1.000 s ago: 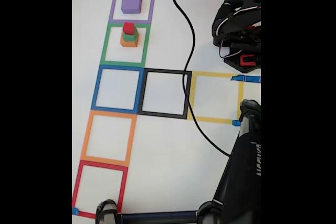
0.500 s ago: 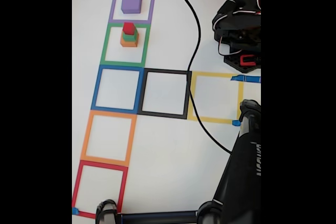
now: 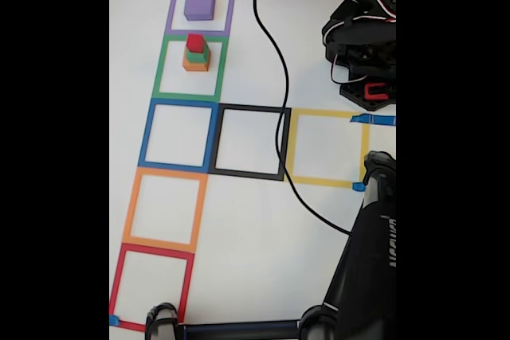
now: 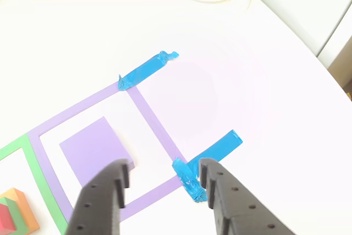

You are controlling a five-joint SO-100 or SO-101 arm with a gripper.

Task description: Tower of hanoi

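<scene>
Upper left of the fixed view, the purple block (image 3: 199, 5) sits alone in its purple square, the jaws (image 4: 163, 176) hovering open and empty beside it, off-centre enough that descending could nudge it askew.

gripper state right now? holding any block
Gripper: open and empty, hovering near the purple block, not touching it.
</scene>
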